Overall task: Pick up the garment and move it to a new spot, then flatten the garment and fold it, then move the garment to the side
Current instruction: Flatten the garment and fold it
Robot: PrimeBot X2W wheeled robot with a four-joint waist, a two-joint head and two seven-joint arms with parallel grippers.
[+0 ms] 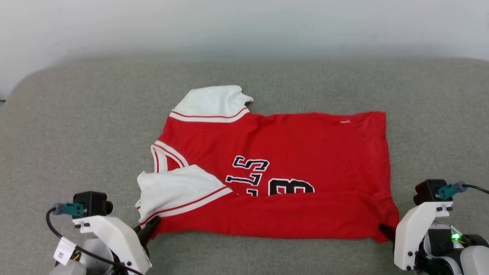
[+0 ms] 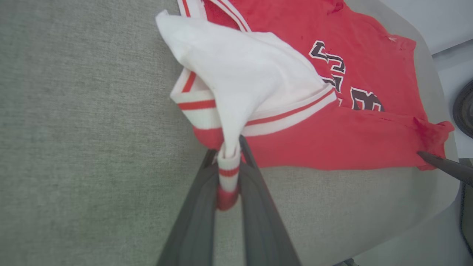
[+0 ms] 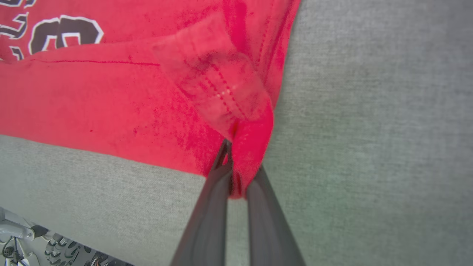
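Your left tool (image 1: 152, 225) is pinched shut on the white sleeve trim at the near left corner of the garment (image 1: 305, 152). The garment lies spread on the grey worktop (image 1: 76, 126), with a near band lapped over the lettering. Your right tool (image 1: 385, 230) is clamped on the near hem corner. This looks like the flattening step. Next, likely carry both corners evenly toward the near edge.

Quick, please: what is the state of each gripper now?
Left gripper: closed on the garment, at its striped white sleeve.
Right gripper: closed on the garment's red bottom corner.
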